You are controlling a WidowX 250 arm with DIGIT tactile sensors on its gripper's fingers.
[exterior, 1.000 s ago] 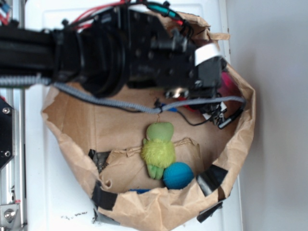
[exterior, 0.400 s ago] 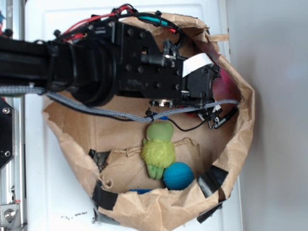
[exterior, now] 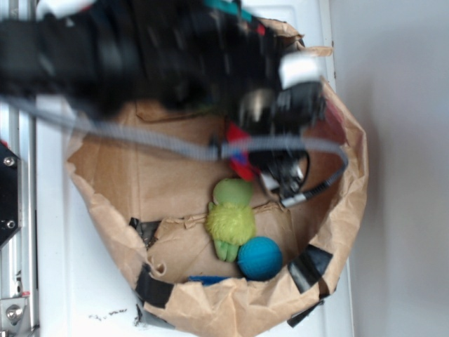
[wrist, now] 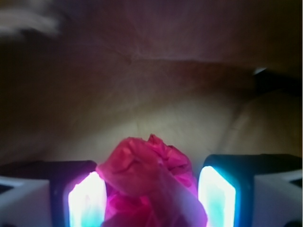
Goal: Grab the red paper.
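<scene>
Wrist view, red paper [wrist: 151,182] seemingly between claw [wrist: 152,198] fingers

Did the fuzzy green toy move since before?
No. The green plush toy sits in the same spot in the exterior view, touching the blue ball and lying on the torn fold of the paper bag, as before.

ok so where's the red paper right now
In the wrist view the red paper sits between the gripper fingers, bottom centre, over the brown paper bag. The exterior view is blurred, but shows it at the gripper, near the green toy's head.
</scene>
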